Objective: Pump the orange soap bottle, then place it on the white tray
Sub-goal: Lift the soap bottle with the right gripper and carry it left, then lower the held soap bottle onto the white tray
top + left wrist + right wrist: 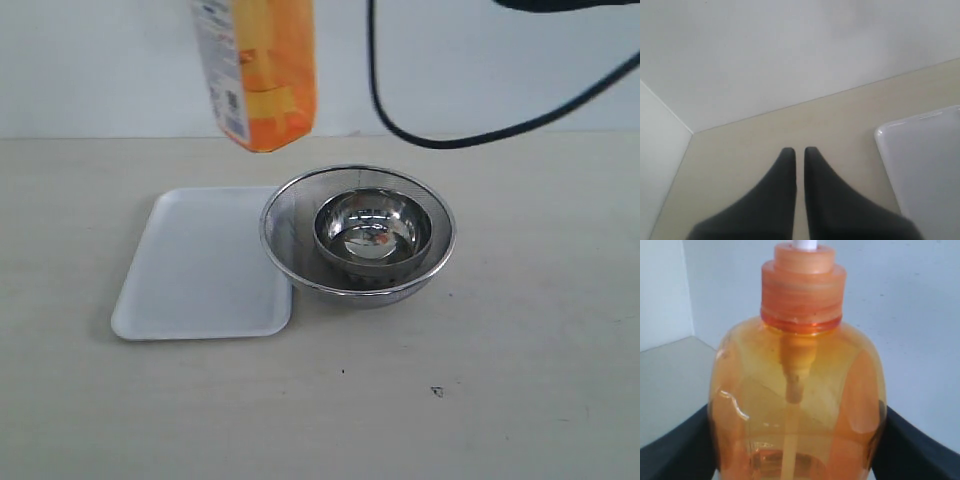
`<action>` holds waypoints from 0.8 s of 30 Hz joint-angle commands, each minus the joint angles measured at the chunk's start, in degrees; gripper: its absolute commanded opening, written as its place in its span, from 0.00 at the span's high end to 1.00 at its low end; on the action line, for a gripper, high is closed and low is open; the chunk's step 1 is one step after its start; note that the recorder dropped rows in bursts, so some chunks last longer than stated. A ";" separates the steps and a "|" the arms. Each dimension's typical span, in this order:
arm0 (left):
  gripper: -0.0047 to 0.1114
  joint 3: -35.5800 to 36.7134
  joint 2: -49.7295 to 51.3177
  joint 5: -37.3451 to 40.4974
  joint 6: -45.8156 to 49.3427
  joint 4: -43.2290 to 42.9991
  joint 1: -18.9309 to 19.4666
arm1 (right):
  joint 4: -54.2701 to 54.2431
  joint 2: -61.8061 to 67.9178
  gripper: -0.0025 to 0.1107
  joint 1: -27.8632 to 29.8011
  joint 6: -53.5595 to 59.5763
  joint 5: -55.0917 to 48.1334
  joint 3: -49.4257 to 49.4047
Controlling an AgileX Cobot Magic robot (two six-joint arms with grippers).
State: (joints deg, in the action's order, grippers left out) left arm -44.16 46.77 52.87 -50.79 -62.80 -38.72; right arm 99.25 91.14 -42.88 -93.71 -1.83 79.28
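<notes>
**A:** Where's the orange soap bottle (262, 70)?

**B:** Top of the exterior frame, left of centre, lifted off the surface; the white tray (200, 265) lies lower left. The right claw (795, 455) grips its body, and the left claw (800, 155) is pinched together, empty.

**A:** Handling?

**B:** Smooth plastic, probably slick and springy. It looks light, so hold the broad body.

Mesh bowl (290, 224): round steel, upright on the table, near the middle of the scene.
Small steel bowl (373, 236): shiny, nested in the centre of the mesh bowl.
Black cable (440, 142): loops before the wall, 1 o'clock from the mesh bowl.
Dark speck (437, 391): on the table, 5 o'clock from the mesh bowl.
Table (520, 330): pale, faintly grained.
Wall (480, 60): plain white.
</notes>
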 commanded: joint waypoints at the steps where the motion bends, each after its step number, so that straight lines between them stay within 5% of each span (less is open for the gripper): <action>1: 0.92 2.32 -5.83 2.20 -1.01 1.76 -0.22 | 0.70 5.77 0.98 -3.80 -0.87 -0.31 7.01; 14: 0.92 10.84 -16.14 4.60 0.99 5.42 -0.22 | 0.70 20.83 0.98 -6.28 -5.97 -3.44 11.57; 24: 0.92 12.12 -16.14 -1.18 0.99 6.99 -0.22 | 0.70 26.00 0.98 -6.28 -5.86 -3.39 11.57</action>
State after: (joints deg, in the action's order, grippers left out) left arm -32.37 30.87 53.13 -49.95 -56.56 -38.72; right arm 99.51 117.54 -49.21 -99.44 -4.37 89.53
